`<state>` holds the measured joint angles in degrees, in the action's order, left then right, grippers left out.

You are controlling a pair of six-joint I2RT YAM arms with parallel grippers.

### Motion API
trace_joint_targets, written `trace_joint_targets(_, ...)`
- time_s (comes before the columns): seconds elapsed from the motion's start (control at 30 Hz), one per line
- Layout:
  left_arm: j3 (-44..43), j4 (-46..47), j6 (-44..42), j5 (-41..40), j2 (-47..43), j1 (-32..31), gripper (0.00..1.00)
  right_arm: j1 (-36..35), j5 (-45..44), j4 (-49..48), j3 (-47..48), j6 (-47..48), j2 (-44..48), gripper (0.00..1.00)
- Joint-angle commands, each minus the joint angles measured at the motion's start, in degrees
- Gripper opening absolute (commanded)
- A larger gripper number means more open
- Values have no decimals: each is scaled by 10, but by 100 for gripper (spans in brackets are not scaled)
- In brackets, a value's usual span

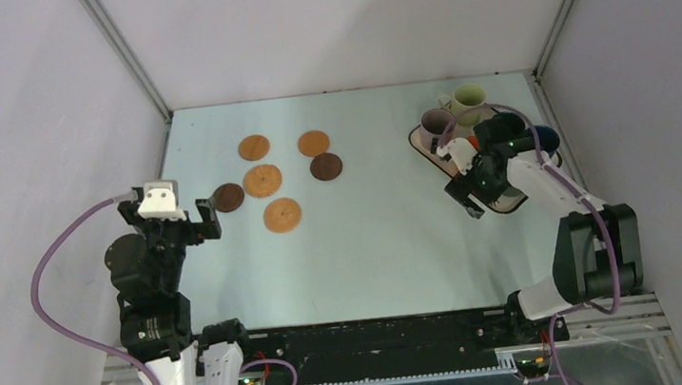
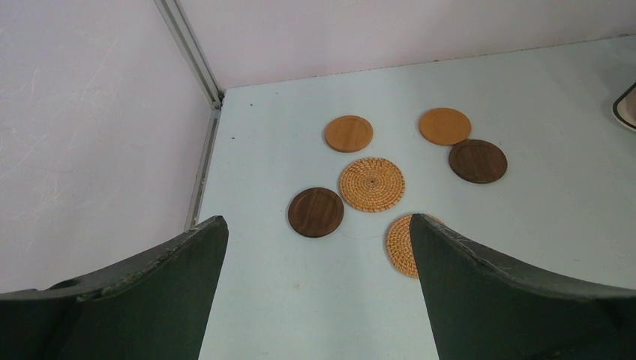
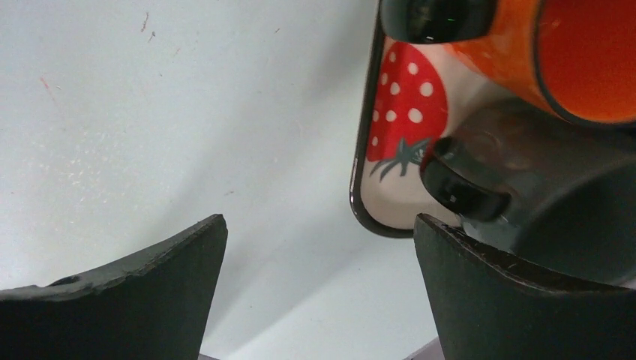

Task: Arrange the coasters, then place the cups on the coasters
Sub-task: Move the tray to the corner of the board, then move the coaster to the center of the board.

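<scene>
Coasters: six thin round coasters (image 1: 262, 180), four tan and two dark brown, lie in a loose bunch on the pale blue table (image 1: 373, 256), left of the middle.
Cups: the small handled cups (image 1: 469, 98) sit crowded on the white strawberry tray (image 1: 503, 206) at the right. None is on a coaster.
Left gripper (image 1: 201, 220): wide open, holding nothing, near the bunch.
Right gripper (image 3: 319, 221): wide open, holding nothing, at the tray's corner beside a dark cup (image 3: 540, 195).
Done: almost nothing, I think.
Left to do: tidy the coasters, then move every cup.
</scene>
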<state>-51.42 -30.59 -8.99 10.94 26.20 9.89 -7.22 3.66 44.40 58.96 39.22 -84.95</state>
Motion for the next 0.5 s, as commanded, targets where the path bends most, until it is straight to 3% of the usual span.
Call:
trace_joint_targets(0.0,6,12,-16,27,-8,5,98,0,0,12,44,-37,56,99)
trace_joint_targets(0.1,5,9,-18,38,-9,6,98,-8,10,5,65,-71,83,99)
trace_joint_targets(0.33,7,2,-29,54,-3,4,98,0,122,-33,69,-146,127,100)
trace_joint_targets(0.47,10,9,-27,43,-4,5,98,-15,111,-64,71,-235,145,99)
